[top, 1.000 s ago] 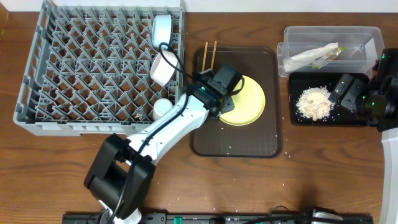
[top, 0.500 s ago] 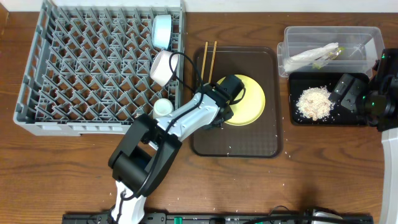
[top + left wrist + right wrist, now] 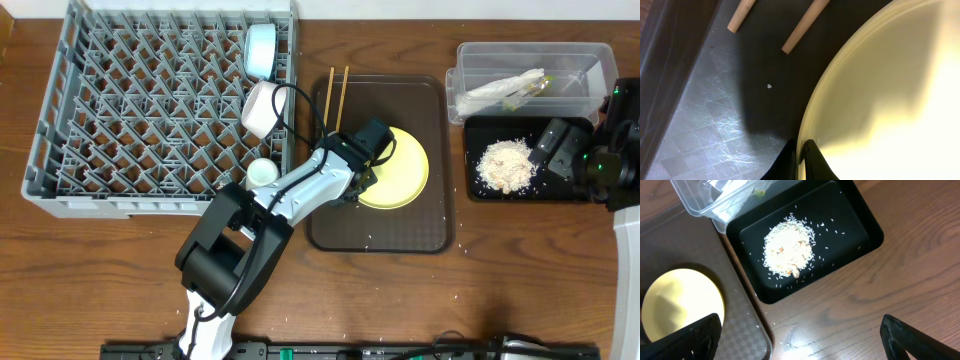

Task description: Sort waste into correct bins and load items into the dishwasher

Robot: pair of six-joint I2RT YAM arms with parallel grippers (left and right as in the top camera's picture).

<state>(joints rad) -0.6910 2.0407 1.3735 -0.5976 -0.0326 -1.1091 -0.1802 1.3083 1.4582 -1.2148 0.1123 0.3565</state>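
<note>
Left fingers [image 3: 816, 162] tight on plate [image 3: 880, 100] edge

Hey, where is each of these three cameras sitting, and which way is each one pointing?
Overhead: above the table, looking straight down at rack, brown tray, left arm and right arm.
Left wrist: on the left arm, close over plate and chopsticks; left pincer shut on the plate's rim.
Right wrist: on the right arm, high over black bin with rice; right pincer open.
Shared: all three see the plate.
</note>
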